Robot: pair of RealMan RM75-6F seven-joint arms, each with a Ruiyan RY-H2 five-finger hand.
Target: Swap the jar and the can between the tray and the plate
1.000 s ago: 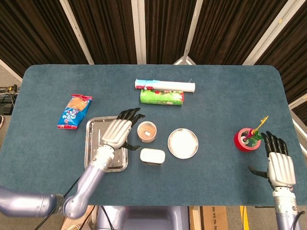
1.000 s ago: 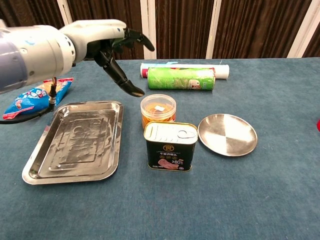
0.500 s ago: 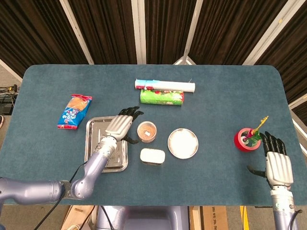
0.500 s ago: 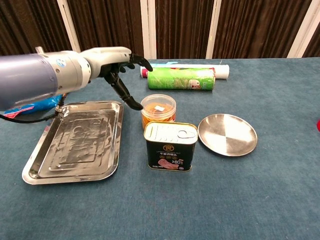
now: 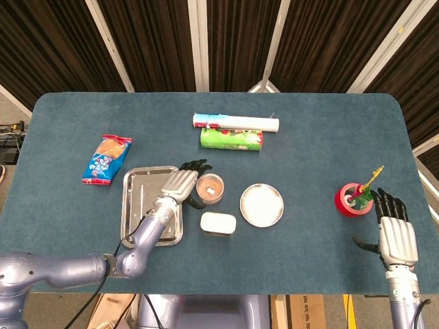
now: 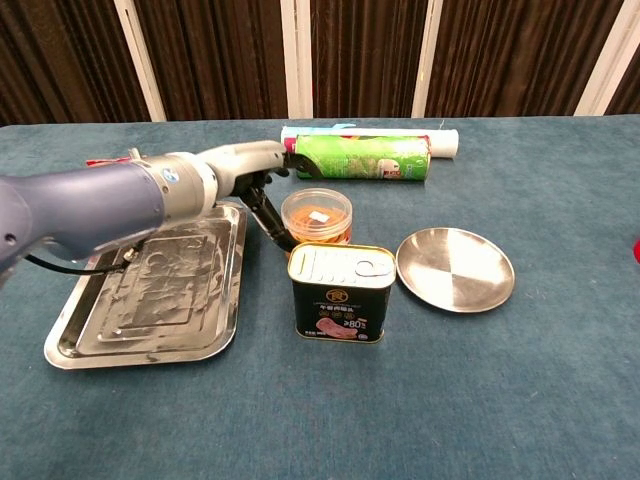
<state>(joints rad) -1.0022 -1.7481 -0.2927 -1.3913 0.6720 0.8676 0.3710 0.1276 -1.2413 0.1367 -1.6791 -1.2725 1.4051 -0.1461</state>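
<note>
- The jar [image 6: 316,219] is seen as a short, clear round container with orange contents and a pale lid; it stands upright on the blue cloth, between the tray [image 6: 150,290] and the plate [image 6: 455,268], on neither of them.
- The can [image 6: 341,293] is a rectangular tin with rounded corners, a pull-tab lid and a dark label printed with pink meat; it stands just in front of the jar, also on the cloth.
- The tray is a shallow rectangular steel one, and nothing is seen lying in it; the plate is a small round steel dish, bare as well.
- The left hand [image 5: 182,185] is held over the tray's far right corner, right beside the jar, with its dark fingers [image 6: 272,222] spread and reaching along the jar's left side. Nothing is gripped; whether the jar is touched cannot be told.
- The right hand [image 5: 396,236] is seen only in the head view, near the table's right edge, fingers apart and holding nothing, close to a red tape roll [image 5: 352,199].
</note>
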